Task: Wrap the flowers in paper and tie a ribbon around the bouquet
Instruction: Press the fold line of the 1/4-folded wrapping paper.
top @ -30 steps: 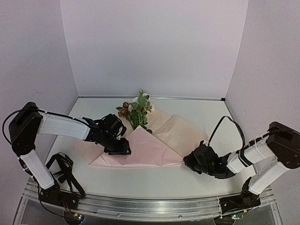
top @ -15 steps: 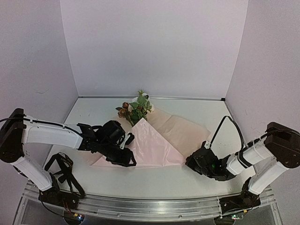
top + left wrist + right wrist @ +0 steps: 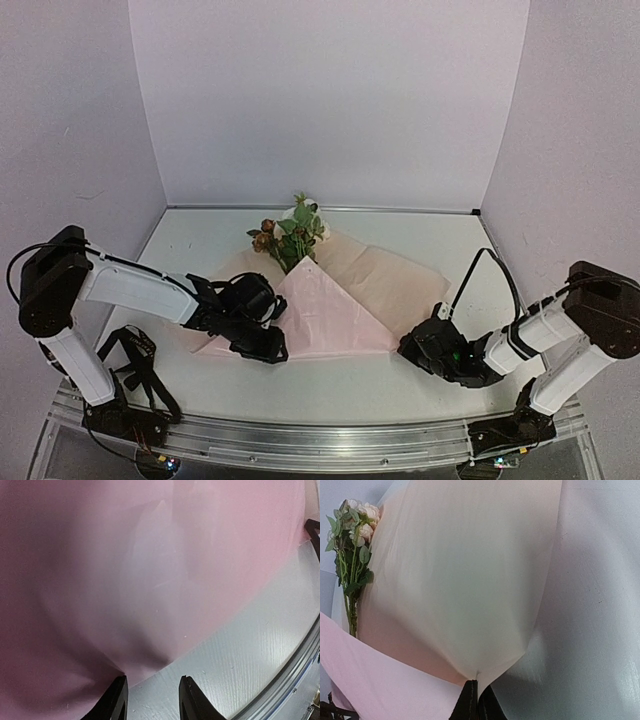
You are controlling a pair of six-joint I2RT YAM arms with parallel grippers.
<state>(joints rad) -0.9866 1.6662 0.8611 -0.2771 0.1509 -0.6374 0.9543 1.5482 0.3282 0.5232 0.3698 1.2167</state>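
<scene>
The pale pink paper [image 3: 335, 315], folded over the stems, lies on the table [image 3: 420, 235], with the flowers [image 3: 292, 232] showing at its far end. The right gripper [image 3: 476, 702] pinches one corner of it; the left gripper [image 3: 152, 702] is spread at its near edge.

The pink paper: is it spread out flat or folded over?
Partly folded: the near side of the paper lies over the stems of the flowers, while its far side lies flat.
</scene>
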